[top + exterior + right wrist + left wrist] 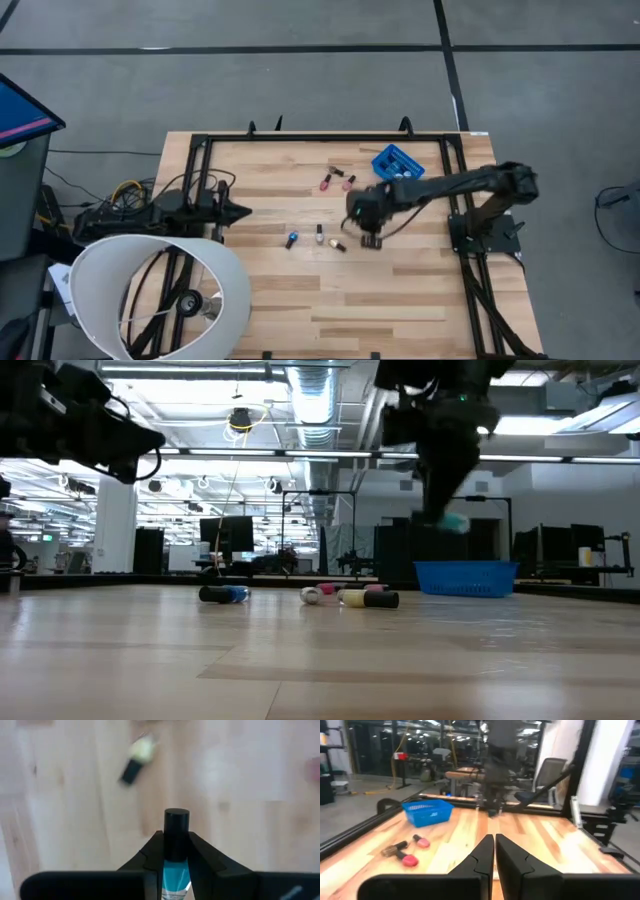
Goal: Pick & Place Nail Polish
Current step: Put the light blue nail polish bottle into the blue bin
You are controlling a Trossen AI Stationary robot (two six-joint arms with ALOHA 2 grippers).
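1. Left gripper: we see it parked at the table's left edge, fingers pressed together on nothing.
2. Loose bottles: a blue one, a pale one and a yellowish one lie mid-table; two pink ones lie nearer the blue bin.
3. Right gripper: raised above the wood, clamped on a teal nail polish, black cap outward.
4. Step, as we judge it: transport. Next calls for carrying the bottle over the bin, then releasing.

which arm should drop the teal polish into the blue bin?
Right. Its gripper is shut on the teal bottle, still short of the blue bin. The left gripper is shut, empty, at the table's far side.
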